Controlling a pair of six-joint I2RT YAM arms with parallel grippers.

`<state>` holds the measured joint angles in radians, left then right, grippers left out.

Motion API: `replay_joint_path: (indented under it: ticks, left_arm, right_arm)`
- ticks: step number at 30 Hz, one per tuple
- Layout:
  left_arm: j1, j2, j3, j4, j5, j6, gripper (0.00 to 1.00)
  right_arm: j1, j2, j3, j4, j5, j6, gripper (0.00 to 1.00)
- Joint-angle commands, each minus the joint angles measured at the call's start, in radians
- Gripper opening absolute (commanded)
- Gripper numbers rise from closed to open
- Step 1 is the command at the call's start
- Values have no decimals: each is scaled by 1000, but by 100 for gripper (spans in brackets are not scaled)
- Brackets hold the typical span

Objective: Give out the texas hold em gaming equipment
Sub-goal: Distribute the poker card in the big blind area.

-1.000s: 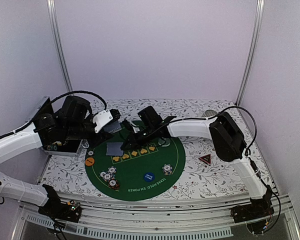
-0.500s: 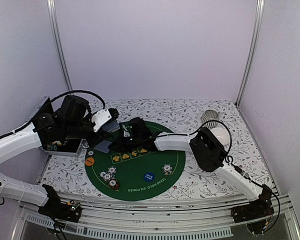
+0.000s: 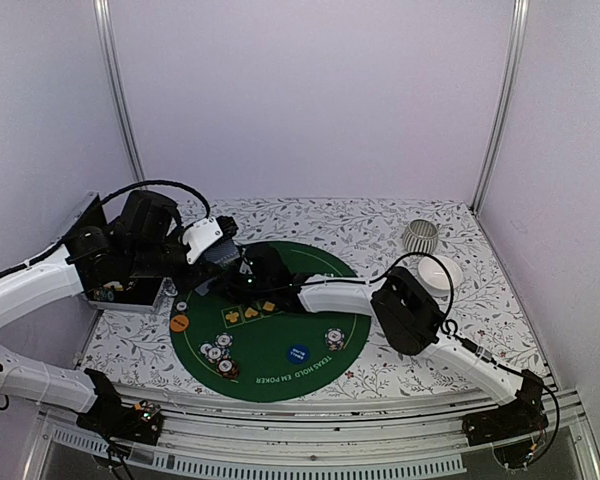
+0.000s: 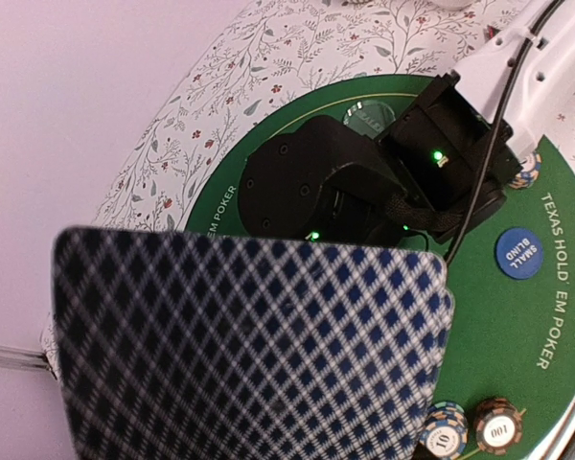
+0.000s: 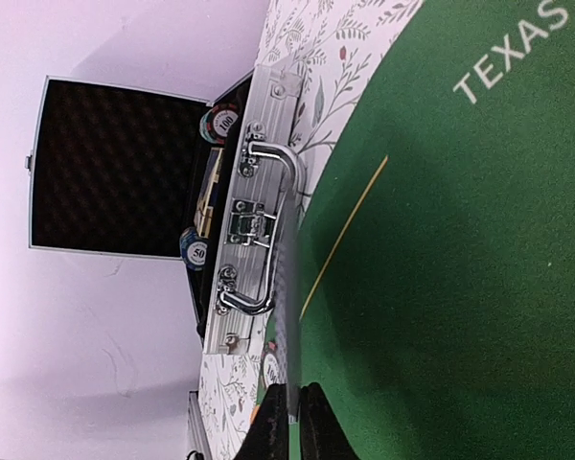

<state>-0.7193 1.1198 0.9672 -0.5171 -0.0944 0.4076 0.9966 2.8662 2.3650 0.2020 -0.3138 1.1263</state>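
Green felt [image 3: 280, 378]: one blue button [image 3: 297, 353], one orange button [image 3: 179, 323]. Left gripper [image 3: 223, 252] clamps cards [image 4: 249, 345], right gripper [image 5: 288, 422] pinches one card [image 5: 289, 307]. Case handle [image 5: 278, 156] shows right-wrist only.

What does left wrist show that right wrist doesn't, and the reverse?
Left wrist only: a diamond-backed card filling the foreground, the right arm just behind its top edge, the blue small-blind button, and two striped chips at the bottom edge.

Right wrist only: the open aluminium case with handle, foam lid and case chips inside. Also the right pincer, closed on what looks like an edge-on card.

Both: the green Texas Hold'em mat and the floral cloth.
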Motion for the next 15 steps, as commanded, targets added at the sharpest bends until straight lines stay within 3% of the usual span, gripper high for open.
replay_joint_path:
  ticks: [1,11,15]
  left_arm:
    - [11,-21,1,6,7,5,41]
    - [12,-21,5,2,4,8,41]
    - [12,-19,10,1,2,10,41]
  right_arm:
    - [-1,26,30,25,48,13,12]
    - [-4,-68,-10,7,70,-95,38]
    - [-6,-152,-62,-21,89,-202,56]
